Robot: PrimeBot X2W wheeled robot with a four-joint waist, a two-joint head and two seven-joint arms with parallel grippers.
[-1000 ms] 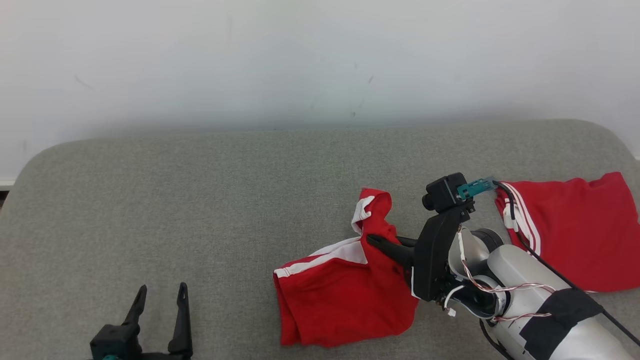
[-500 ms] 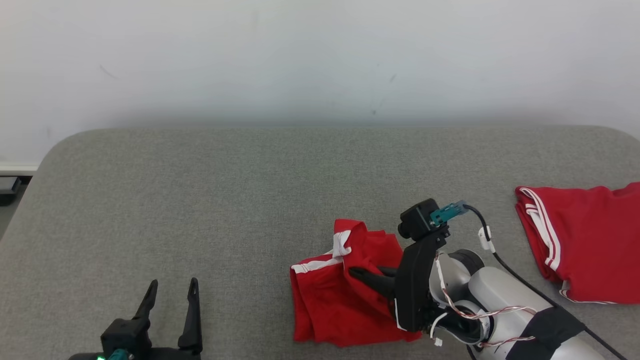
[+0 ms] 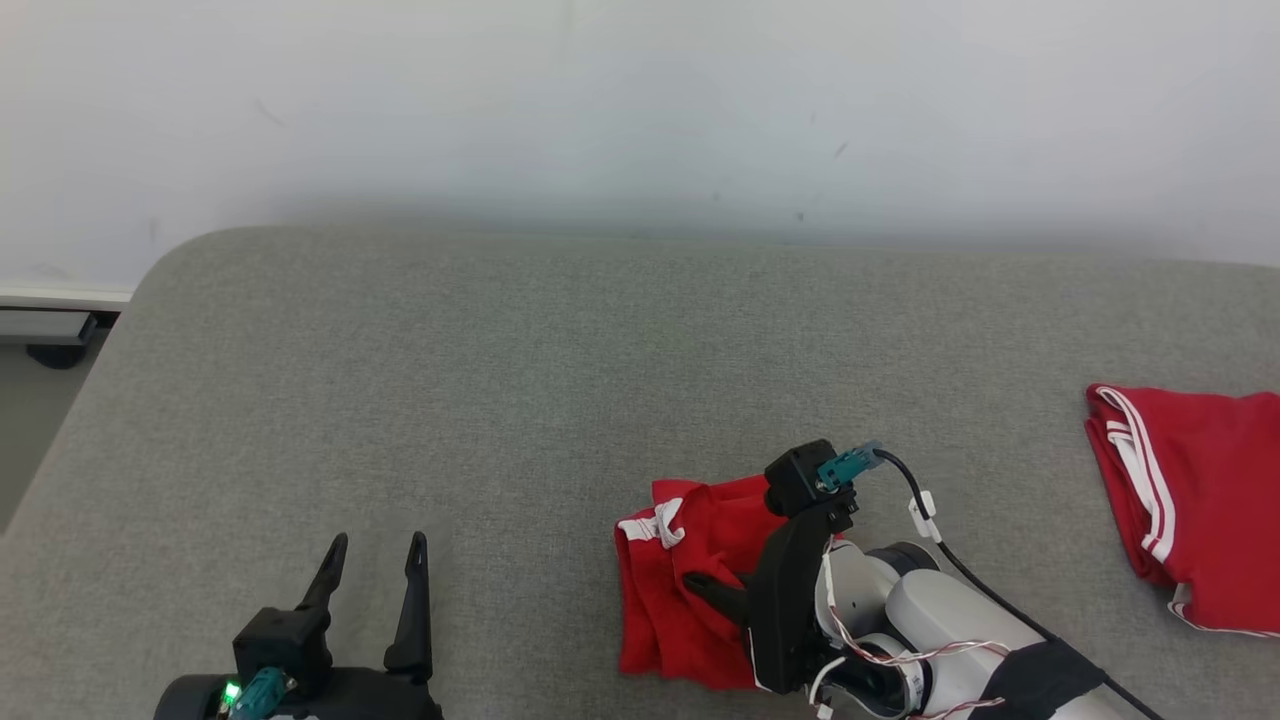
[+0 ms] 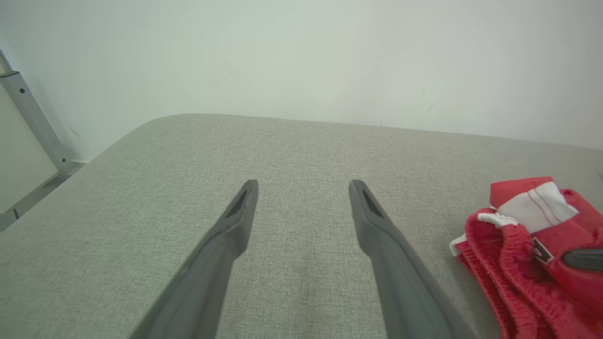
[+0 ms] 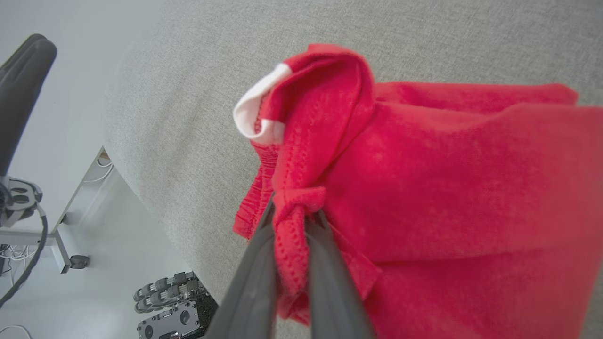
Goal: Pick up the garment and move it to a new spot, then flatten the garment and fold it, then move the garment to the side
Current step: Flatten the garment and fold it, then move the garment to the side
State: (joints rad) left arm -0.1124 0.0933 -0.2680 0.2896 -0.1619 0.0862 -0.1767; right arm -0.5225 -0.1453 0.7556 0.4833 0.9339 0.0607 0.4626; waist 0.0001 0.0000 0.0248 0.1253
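Head view: garment point(image 3: 668, 600) right side hidden behind my right claw point(image 3: 700, 583) and its mount. Left wrist view crops it at right edge. Farther right, second red garment point(image 3: 1200, 500) runs off head view's edge. My left claw point(image 3: 375, 548) base cut off below.

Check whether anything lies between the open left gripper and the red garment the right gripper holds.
Nothing visible does. Bare grey cushion separates the left gripper from the garment, which the right gripper pinches. The other red garment lies far right, beyond it.
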